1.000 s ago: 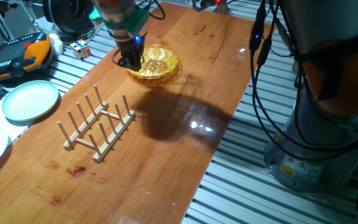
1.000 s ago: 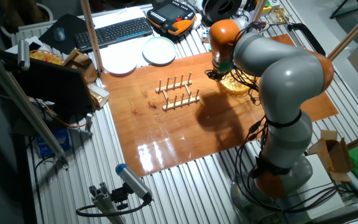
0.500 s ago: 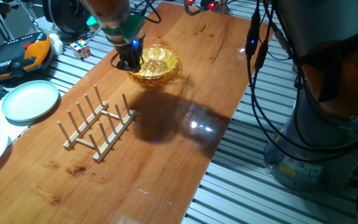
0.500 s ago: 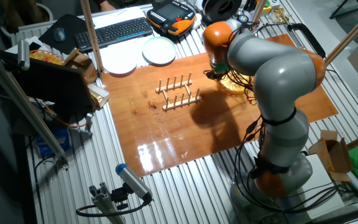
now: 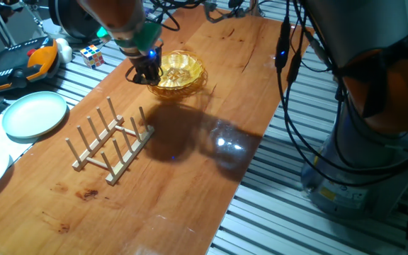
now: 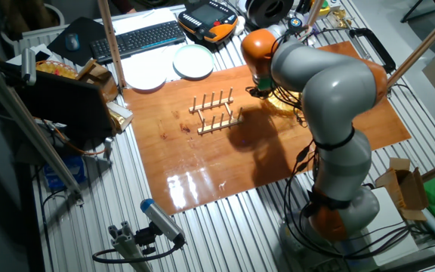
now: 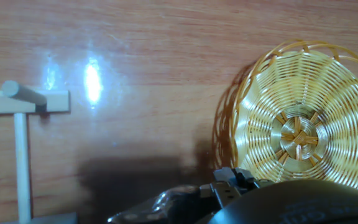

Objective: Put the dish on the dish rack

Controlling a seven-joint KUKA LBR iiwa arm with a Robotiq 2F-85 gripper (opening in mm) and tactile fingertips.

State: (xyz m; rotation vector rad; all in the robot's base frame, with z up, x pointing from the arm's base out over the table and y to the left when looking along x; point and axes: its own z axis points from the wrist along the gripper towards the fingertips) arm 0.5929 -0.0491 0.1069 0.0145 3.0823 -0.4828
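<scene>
Tool (image 5: 147, 71) at dish (image 5: 178, 71) rim — rack (image 5: 110, 144) well apart

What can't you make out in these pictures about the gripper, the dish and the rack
- Gripper opening: in one fixed view the fingers are a dark blur at the dish rim; contact unclear.
- Fingertips: hand view shows only the dark gripper body along the bottom edge.
- Dish in the other fixed view: mostly hidden behind the arm.
- Dish rack in hand view: cut off by the left edge.
</scene>
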